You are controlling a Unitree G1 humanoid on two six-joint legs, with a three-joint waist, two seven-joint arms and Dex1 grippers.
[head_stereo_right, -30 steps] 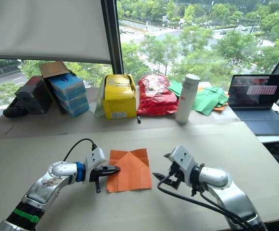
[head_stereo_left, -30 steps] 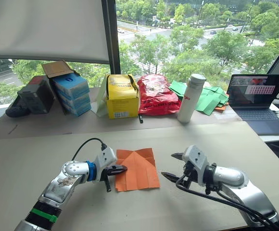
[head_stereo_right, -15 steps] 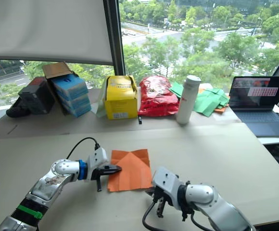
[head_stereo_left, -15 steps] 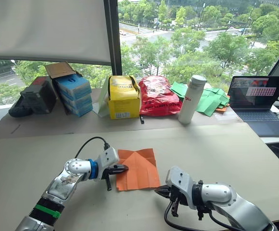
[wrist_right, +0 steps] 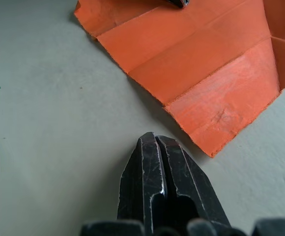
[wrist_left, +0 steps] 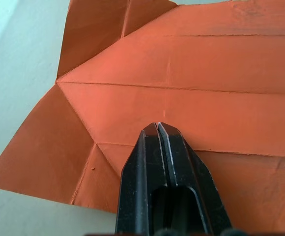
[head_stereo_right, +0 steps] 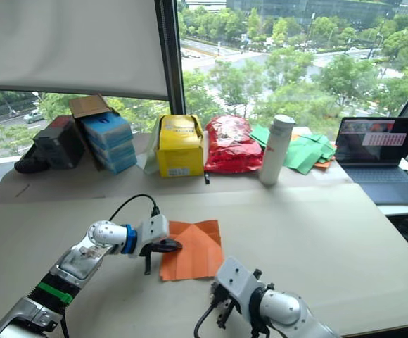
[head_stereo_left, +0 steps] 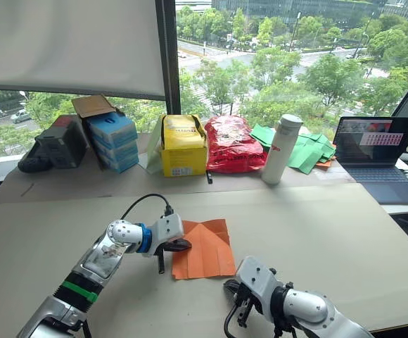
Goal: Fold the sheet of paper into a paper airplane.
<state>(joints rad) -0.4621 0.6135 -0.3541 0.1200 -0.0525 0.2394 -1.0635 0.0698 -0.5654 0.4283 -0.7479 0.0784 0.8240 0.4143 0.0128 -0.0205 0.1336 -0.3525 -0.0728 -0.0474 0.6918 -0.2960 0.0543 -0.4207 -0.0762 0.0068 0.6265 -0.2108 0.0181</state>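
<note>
Sheet of paper [head_stereo_left: 202,248]: bright orange, squarish, lying flat on the bench [head_stereo_left: 316,225]. Partly folded already: two corner flaps turned in on the far side meet at a point, and several straight crease lines run along its length. Near edge looks slightly ragged in the right wrist view.

Left end effector [wrist_left: 159,129]: fingers pressed together, no gap between them, nothing pinched. Tips sit on top of the sheet, on its left portion, just inside the edge nearest that arm. Most of the paper lies beyond and to the right of the tips; the pointed fold is off to one side of them.

Right end effector [wrist_right: 155,140]: fingers also closed tight, empty. It sits low at the bench surface, off the paper. The sheet's near right corner is just ahead of the tips, close but not touching; bare bench between them.

So the sheet lies between the two end effectors, left one on it, right one just short of its near corner.
</note>
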